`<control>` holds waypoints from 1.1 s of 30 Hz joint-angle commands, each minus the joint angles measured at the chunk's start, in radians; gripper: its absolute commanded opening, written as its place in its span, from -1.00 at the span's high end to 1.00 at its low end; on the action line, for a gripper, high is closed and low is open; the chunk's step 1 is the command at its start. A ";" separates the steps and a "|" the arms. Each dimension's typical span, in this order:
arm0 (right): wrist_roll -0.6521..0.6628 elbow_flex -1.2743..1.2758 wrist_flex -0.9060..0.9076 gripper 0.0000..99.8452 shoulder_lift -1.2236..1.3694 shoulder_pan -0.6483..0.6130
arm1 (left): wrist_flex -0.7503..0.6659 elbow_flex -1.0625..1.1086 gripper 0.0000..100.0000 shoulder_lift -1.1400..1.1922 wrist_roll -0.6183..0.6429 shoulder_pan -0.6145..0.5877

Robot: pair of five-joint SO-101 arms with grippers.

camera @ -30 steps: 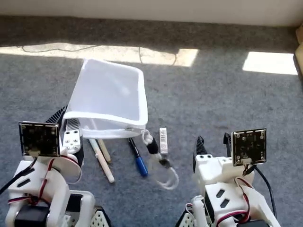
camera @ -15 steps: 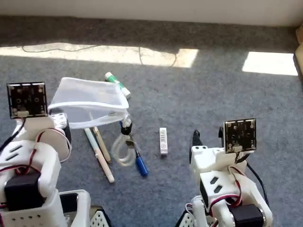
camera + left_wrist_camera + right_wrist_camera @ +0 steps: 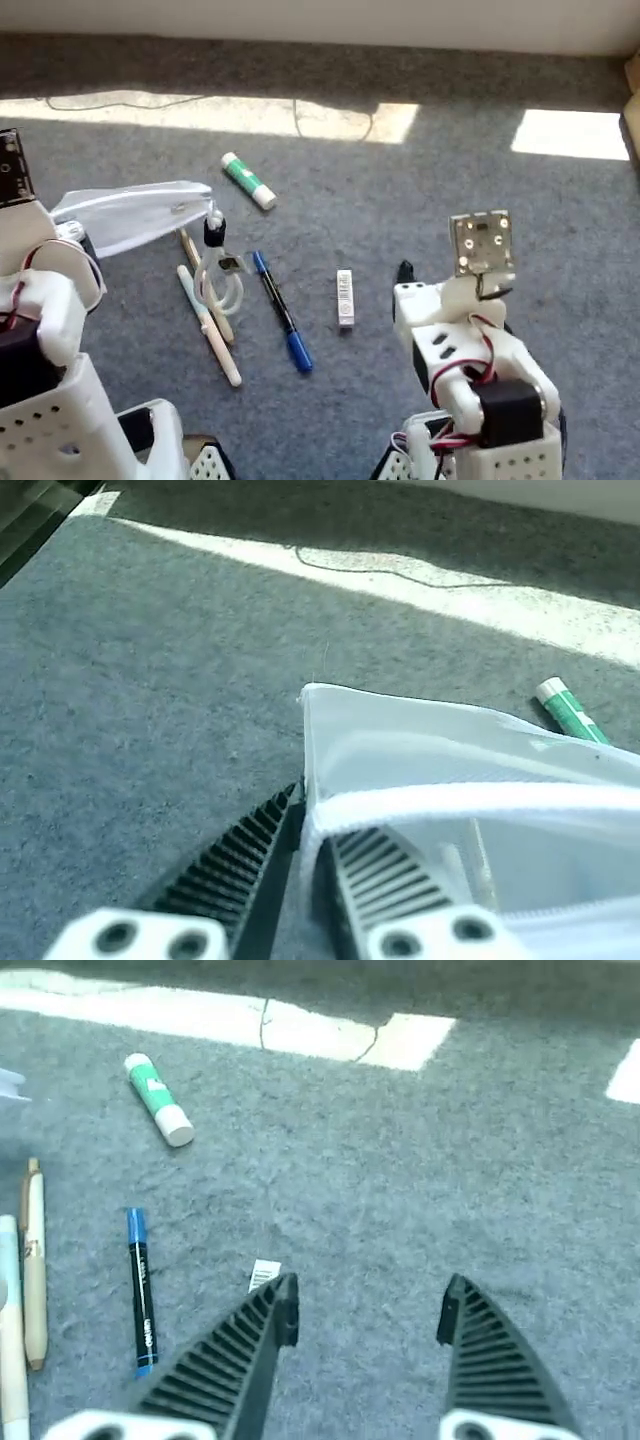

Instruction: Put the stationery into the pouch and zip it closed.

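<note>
The left tool [image 3: 310, 850] is clenched on one corner of the white mesh pouch [image 3: 135, 215], holding it up off the grey carpet [image 3: 450, 180]. The right tool [image 3: 365, 1310] stands released to the right of a small white eraser [image 3: 345, 298]. A blue pen [image 3: 280, 322], two pale pens [image 3: 205, 320] and a green glue stick [image 3: 247, 180] lie loose on the carpet beside the pouch.

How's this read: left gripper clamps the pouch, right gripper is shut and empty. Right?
No. The right gripper is open, not shut, and empty; the right wrist view shows its jaws spread. The left gripper does clamp the pouch.
</note>
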 commanded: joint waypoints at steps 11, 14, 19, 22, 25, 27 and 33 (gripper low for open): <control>0.015 -0.255 -0.275 0.57 0.581 -0.295 | 0.046 0.036 0.99 0.005 -0.003 -0.087; 0.015 -0.288 -0.369 0.56 0.702 -0.326 | 0.046 0.059 0.99 0.002 -0.003 -0.088; 0.017 -0.410 -0.433 0.56 0.912 -0.358 | 0.046 0.064 0.99 -0.001 0.015 -0.090; 0.017 -0.515 -0.433 0.56 1.036 -0.380 | 0.044 0.062 0.99 -0.001 0.032 -0.128; 0.017 -0.615 -0.433 0.56 1.156 -0.398 | 0.044 0.064 0.99 -0.001 0.032 -0.148; 0.028 -0.677 -0.433 0.56 1.231 -0.409 | 0.044 0.065 0.99 -0.001 0.032 -0.154; 0.120 -0.852 -0.433 0.56 1.442 -0.420 | 0.044 0.067 0.99 -0.001 0.032 -0.188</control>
